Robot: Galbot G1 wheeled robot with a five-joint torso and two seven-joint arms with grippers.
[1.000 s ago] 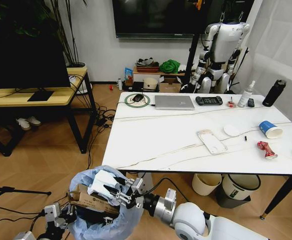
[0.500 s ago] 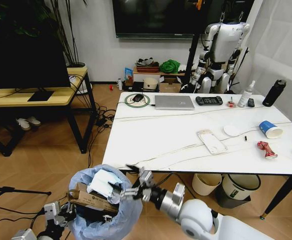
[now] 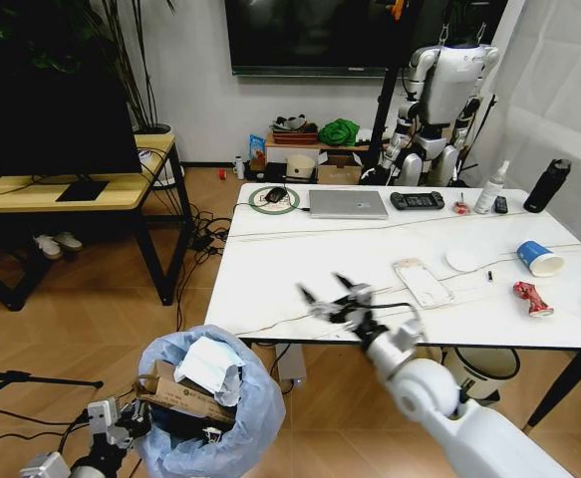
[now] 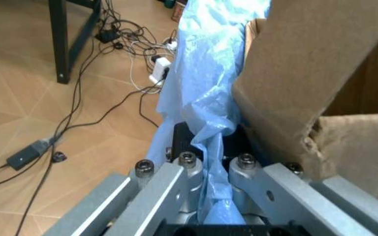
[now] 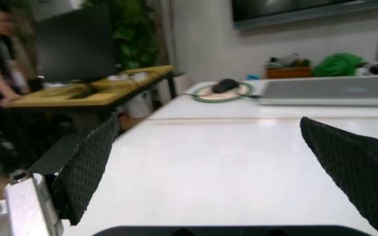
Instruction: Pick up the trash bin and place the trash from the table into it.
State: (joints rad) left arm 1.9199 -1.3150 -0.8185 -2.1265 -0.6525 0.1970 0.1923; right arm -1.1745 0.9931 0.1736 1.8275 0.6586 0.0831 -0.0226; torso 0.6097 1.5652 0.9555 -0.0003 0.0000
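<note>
The right gripper (image 3: 335, 297) has its fingers spread wide with nothing between them, hovering over the near edge of the table (image 3: 300, 259); from its wrist the two black textured pads (image 5: 87, 169) frame bare white tabletop, with a silver laptop (image 5: 330, 91) and a mouse on a round green mat (image 5: 220, 91) farther off.

The left gripper (image 4: 205, 169) is clamped on a fold of the light-blue bag at the rim of the trash bin (image 3: 210, 413), which it holds low by the table's near left corner. In the bin sit a torn brown cardboard box (image 3: 175, 398) and crumpled white paper (image 3: 210, 363).

On the table's right part lie a clear plastic pack (image 3: 422, 282), a blue paper cup (image 3: 539, 258) and a crushed red can (image 3: 531, 298).
</note>
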